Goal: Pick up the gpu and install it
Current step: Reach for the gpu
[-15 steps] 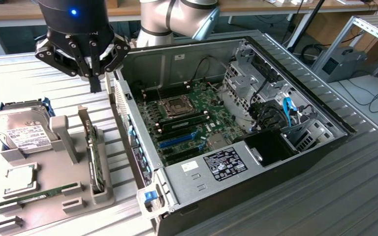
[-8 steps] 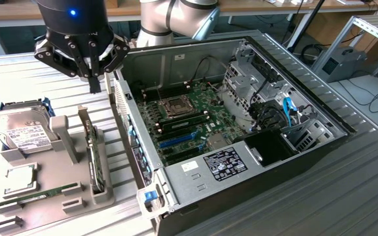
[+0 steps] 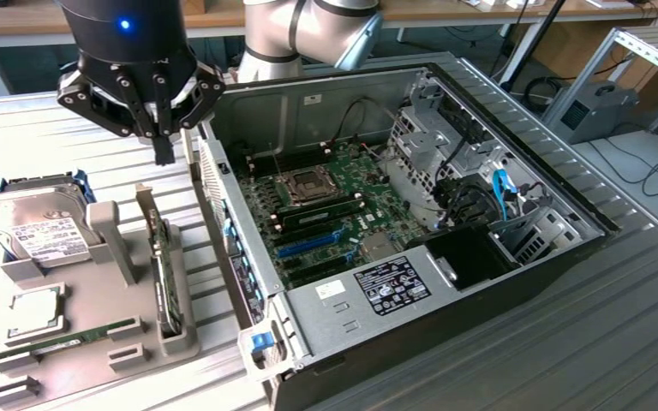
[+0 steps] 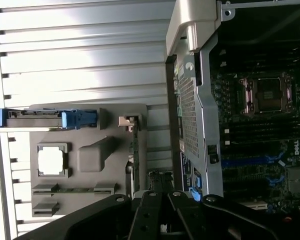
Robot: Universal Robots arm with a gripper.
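The gpu (image 3: 164,270) stands on edge in a slot of the grey holder (image 3: 89,364), its silver bracket at the far end; in the wrist view the gpu (image 4: 135,165) appears as a thin dark strip. My gripper (image 3: 164,152) hangs above and behind the card's bracket end, apart from it, fingers shut together with nothing between them. In the wrist view the gripper (image 4: 160,226) has its black linkages drawn together. The open computer case (image 3: 500,184) lies to the exterior view's right, its motherboard (image 3: 329,205) and blue slots (image 3: 312,244) exposed.
The holder (image 4: 90,135) also carries a silver hard drive (image 3: 38,227) in a blue frame, a processor chip (image 3: 34,306) and a green memory stick (image 3: 72,338). The case wall (image 4: 195,125) stands close beside the holder. Everything rests on a ribbed metal table (image 3: 32,145).
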